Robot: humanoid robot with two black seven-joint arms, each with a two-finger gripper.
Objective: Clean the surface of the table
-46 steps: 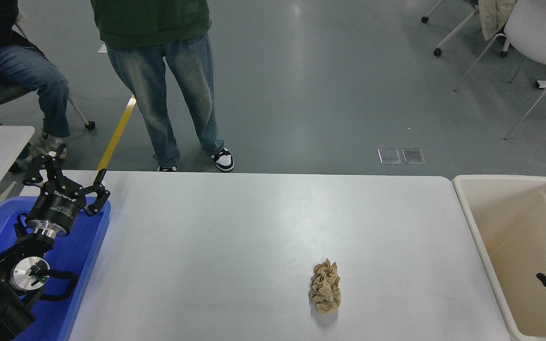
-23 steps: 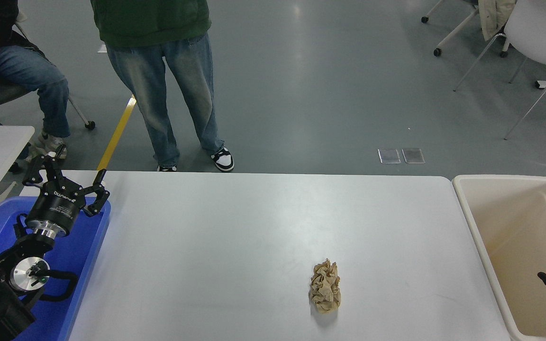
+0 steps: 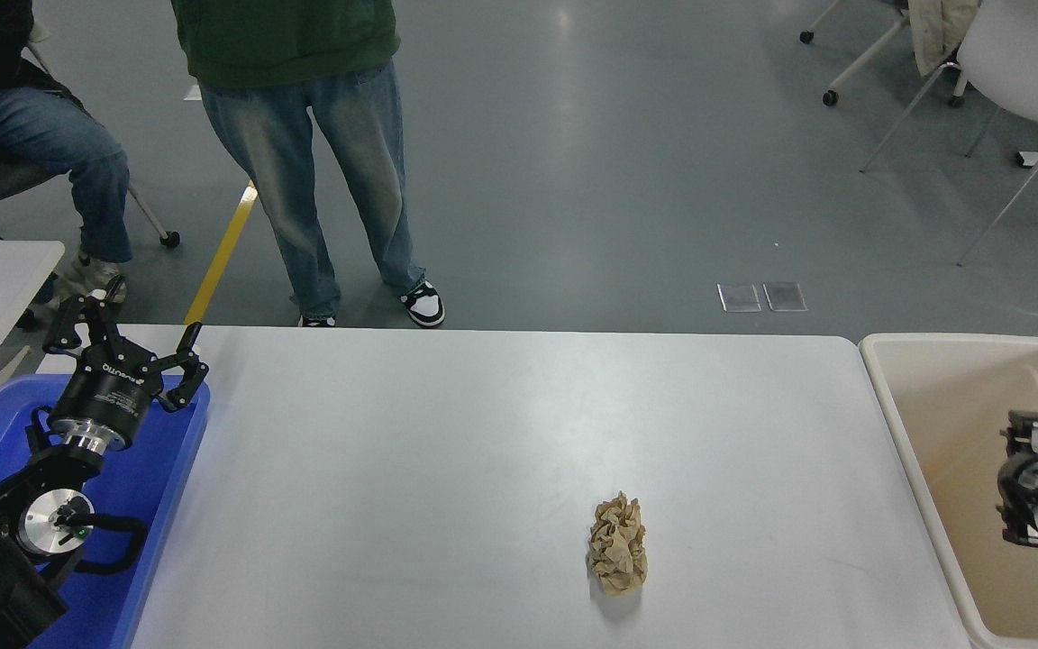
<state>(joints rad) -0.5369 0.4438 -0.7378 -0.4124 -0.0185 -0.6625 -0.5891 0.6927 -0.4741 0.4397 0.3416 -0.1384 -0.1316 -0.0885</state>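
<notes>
Our right tool (image 3: 1037, 491) has swung further into view at three o'clock over the beige plastic bin (image 3: 906, 424), showing more of its metal wrist than a second ago; whether its fingers are apart or together we cannot tell. We judge this the start of a reach toward the crumpled brown paper wad (image 3: 618, 545), which has not moved and sits at about five o'clock on the bench (image 3: 447, 451), a smooth matte white top with rounded corners. Our left tool (image 3: 122, 347) stays parked at nine o'clock, fingers spread apart, above the glossy blue tray (image 3: 168, 487).
</notes>
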